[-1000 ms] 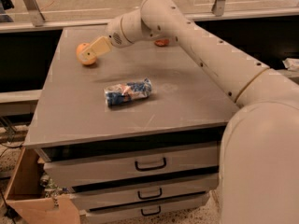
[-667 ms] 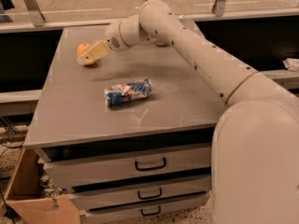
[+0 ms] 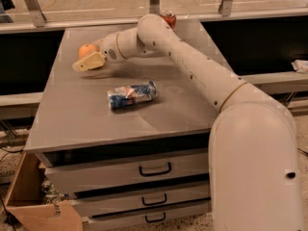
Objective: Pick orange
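The cream-white robot arm (image 3: 192, 66) is stretched across the grey tabletop (image 3: 183, 109), and its gripper (image 3: 89, 62) sits well beyond the blue-and-silver drink can lying on its side, off to the camera's left of it. Right there is the target: the small round orange (image 3: 86, 49), tucked on the far side of the gripper, touching it or very nearly so, its top showing just above the pale tip. Whether the gripper is closed on the fruit or merely set against it cannot be told from this angle, because its body hides the contact.

By the look of it, this is the grasp step: the reach is made, and the lift is not yet evident, with the orange apparently low on the tabletop.

The next move calls for a firm, centred hold on a round, smooth-skinned fruit that will roll away from the blue-and-silver can if nudged off-centre. Then comes a straight rise, clear of the surface.

The red cola can (image 3: 168, 19) stands farther back from the blue-and-silver can, behind the arm's elbow, and is no part of this.
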